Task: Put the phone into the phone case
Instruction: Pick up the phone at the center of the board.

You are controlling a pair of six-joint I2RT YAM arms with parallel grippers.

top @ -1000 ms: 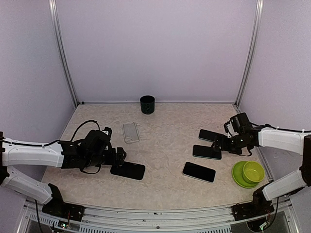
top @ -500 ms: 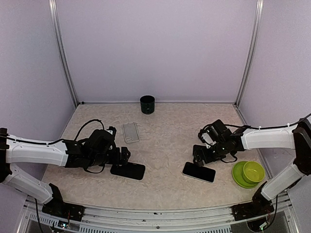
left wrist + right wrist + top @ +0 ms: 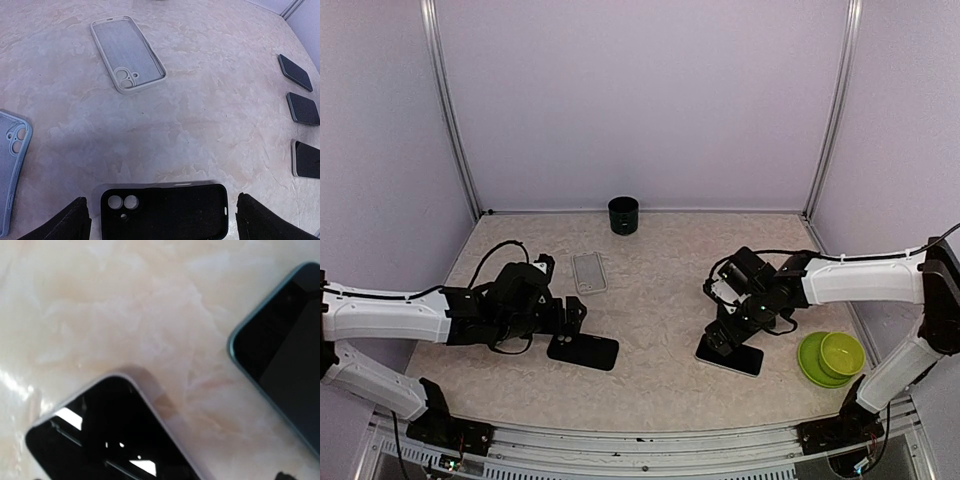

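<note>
While left gripper (image 3: 165,220) and right gripper (image 3: 722,328) gape empty, 3 phones (image 3: 295,72) (image 3: 303,108) (image 3: 306,159) and apparently 3 cases (image 3: 129,54) (image 3: 165,210) (image 3: 12,165) lie flat.

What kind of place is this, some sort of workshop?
Probably a robot test booth in a lab: plain walls on a metal frame, a left arm and a right arm bolted at a table's near edge, with a phone and a black phone case laid out.
</note>
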